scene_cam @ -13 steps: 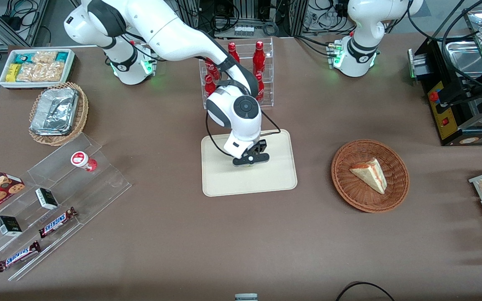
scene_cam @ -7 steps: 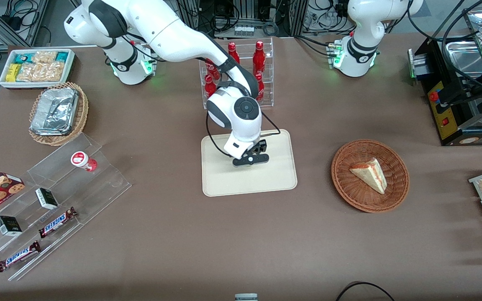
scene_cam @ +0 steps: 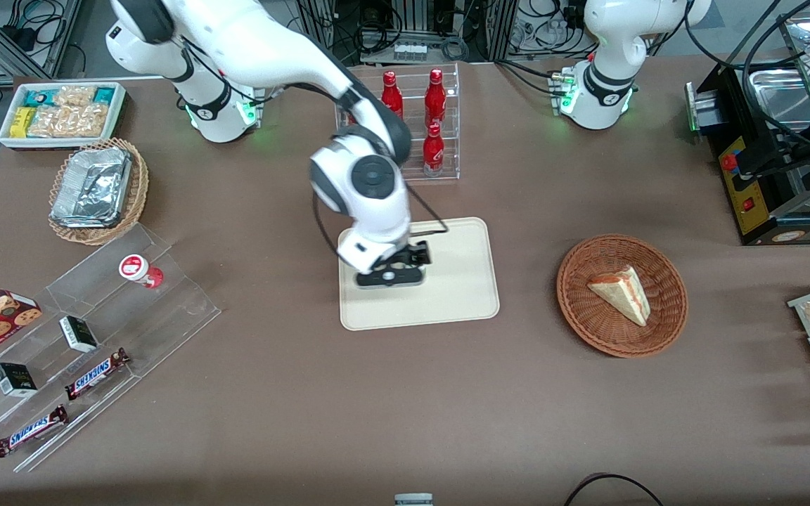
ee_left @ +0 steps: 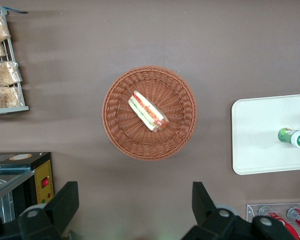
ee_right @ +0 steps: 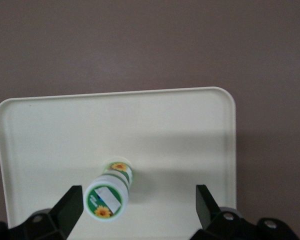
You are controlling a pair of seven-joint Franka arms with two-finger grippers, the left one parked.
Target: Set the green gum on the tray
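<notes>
The green gum (ee_right: 109, 197) stands upright on the cream tray (ee_right: 180, 130), white lid with a green mark facing up. My right gripper (ee_right: 136, 204) hangs open above the tray, and the bottle sits below it, close to one finger and touching neither. In the front view the gripper (scene_cam: 389, 274) is over the part of the tray (scene_cam: 461, 295) nearer the working arm's end, and the hand hides the gum. The left wrist view shows the gum (ee_left: 293, 138) standing free on the tray (ee_left: 260, 140).
A clear rack of red bottles (scene_cam: 433, 119) stands farther from the front camera than the tray. A wicker basket with a sandwich (scene_cam: 621, 295) lies toward the parked arm's end. A stepped acrylic stand with a red-bodied bottle (scene_cam: 139, 270) and candy bars lies toward the working arm's end.
The right arm has lifted and swung toward its own end of the table, carrying the open gripper off the tray's middle. The gum stays on the tray.
</notes>
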